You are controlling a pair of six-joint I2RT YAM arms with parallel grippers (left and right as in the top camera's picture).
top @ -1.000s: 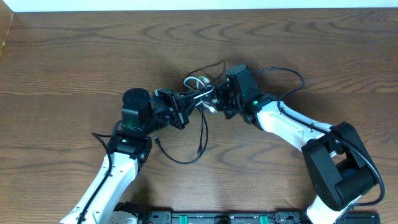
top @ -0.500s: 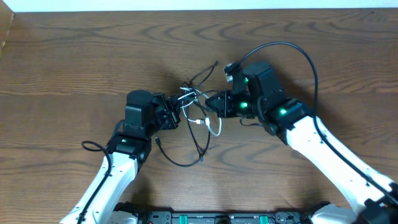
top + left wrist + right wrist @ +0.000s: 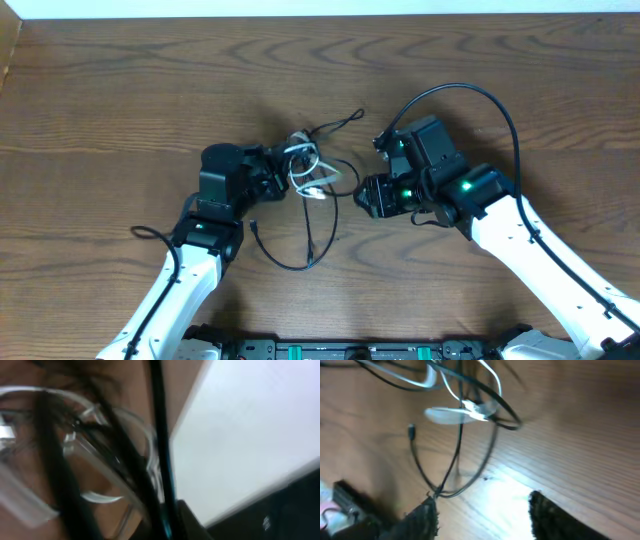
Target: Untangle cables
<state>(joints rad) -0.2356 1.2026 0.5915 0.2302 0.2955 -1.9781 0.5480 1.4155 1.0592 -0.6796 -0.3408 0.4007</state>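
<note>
Overhead entry, cables [image 3: 306, 170]: held up as one knot above the table [image 3: 120, 90], near its middle and between the two arms. They are not yet separated, so the task is judged to be only partly done.

- White cable [image 3: 303, 158]: coiling in small loops at the heart of the knot.
- Black cable [image 3: 292, 266]: trailing out of the knot toward the robot in a long open loop.
- Second black cable [image 3: 345, 121]: reaching away toward the far side.
- Left gripper [image 3: 283, 180]: jaws pressed together, tip touching the knot's left side and seemingly pinching it. The left wrist view is blurring badly, showing only white and black strands crossing close to the lens, so the strand being pinched cannot be told.
- Right gripper [image 3: 368, 197]: jaws spread and carrying nothing, hovering just right of the knot and apart from it. The right wrist view is showing its fingertips [image 3: 422, 520] wide apart over bare wood, with the strands hanging ahead.
- Step in hand, as judged: the left side is anchoring the knot while the right has let go and is backing away.
- Next move is calling for the left jaws to lower the knot to the table while the right stays clear.
- In the way: loops are crossing one another, so a pull is risking a tighter knot. The thick arm cable [image 3: 480, 95] is arching beside the right arm and is no part of the job.
</note>
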